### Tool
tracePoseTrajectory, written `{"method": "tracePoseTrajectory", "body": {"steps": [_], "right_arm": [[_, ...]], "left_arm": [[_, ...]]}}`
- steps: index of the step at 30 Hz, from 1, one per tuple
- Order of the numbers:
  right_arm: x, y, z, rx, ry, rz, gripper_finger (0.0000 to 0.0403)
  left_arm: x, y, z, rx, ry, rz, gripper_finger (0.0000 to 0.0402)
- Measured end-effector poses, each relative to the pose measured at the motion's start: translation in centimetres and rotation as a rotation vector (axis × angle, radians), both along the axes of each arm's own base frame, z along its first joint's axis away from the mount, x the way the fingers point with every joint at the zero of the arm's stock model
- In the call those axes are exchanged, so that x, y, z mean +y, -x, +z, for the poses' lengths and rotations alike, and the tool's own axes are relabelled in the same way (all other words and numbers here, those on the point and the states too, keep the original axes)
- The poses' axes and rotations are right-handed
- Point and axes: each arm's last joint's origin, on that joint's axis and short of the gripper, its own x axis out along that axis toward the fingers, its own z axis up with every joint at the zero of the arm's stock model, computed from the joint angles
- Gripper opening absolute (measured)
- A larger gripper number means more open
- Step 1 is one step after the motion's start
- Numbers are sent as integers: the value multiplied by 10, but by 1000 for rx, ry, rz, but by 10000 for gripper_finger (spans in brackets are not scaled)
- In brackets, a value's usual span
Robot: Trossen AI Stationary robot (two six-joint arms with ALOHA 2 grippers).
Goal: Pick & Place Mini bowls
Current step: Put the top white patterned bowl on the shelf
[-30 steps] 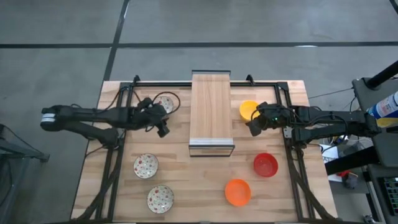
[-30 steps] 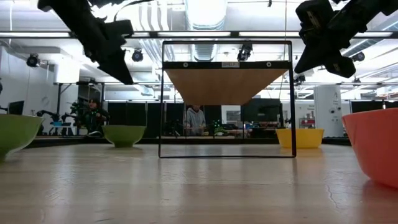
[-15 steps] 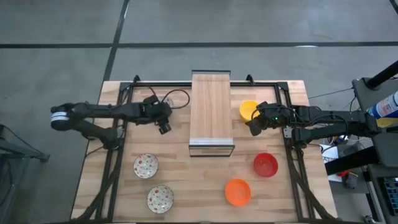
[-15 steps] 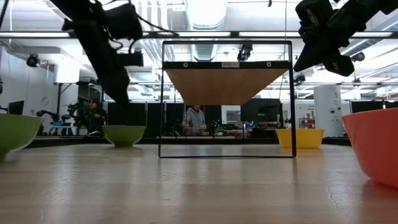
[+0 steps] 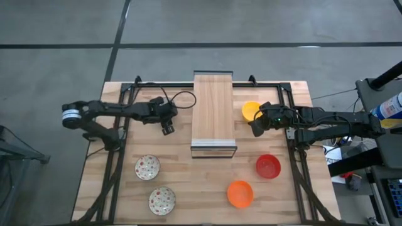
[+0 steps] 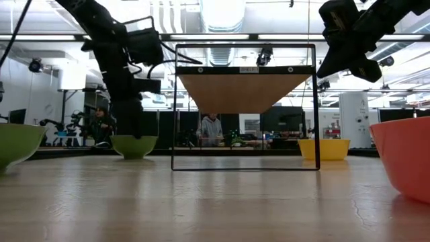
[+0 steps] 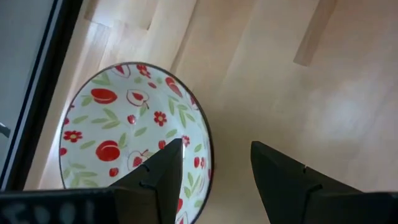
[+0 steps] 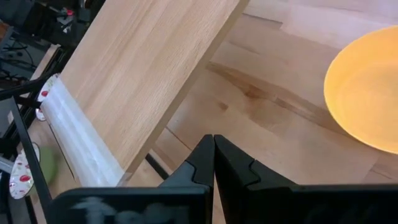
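A white mini bowl with red and green speckles sits on the table at the far left, mostly hidden under my left arm in the high view; its green outside shows in the low view. My left gripper is open and points down. One finger stands over the bowl's inside and one outside its rim, just above it. Two more speckled bowls sit near left. The yellow bowl, red bowl and orange bowl sit right. My right gripper is shut and empty, raised beside the yellow bowl.
A long wooden board stands raised on a black frame in the middle of the table, between the two arms. A black rail frame runs along the table's sides. People show in the room beyond the table.
My left gripper has tipped until its fingers point down and has gone down onto the far-left speckled bowl, staying open. The left arm has swung over that bowl and now covers it in the high view. No bowl has moved.
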Motion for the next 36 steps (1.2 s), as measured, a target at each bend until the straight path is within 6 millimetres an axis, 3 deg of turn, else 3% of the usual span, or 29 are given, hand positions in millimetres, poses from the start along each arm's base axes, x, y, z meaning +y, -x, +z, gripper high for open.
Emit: {"method": "tracePoseTrajectory", "body": {"steps": [11, 15, 21, 23, 30, 36], "right_arm": [[-1, 0, 0, 4, 20, -11, 9], [-1, 0, 0, 4, 19, -12, 9], [-1, 0, 0, 4, 16, -14, 9], [-1, 0, 0, 4, 16, -14, 9], [-1, 0, 0, 5, 24, -27, 9], [-1, 0, 0, 5, 29, -34, 9]], "left_arm": [[7, -3, -16, 75, 22, 5, 172], [10, -3, -19, 86, 27, 14, 127], [12, -2, -18, 80, 27, 19, 18], [12, -1, -16, 75, 26, 21, 10], [11, 4, -3, 66, 25, 25, 5], [9, 6, 37, -2, 17, 27, 3]]}}
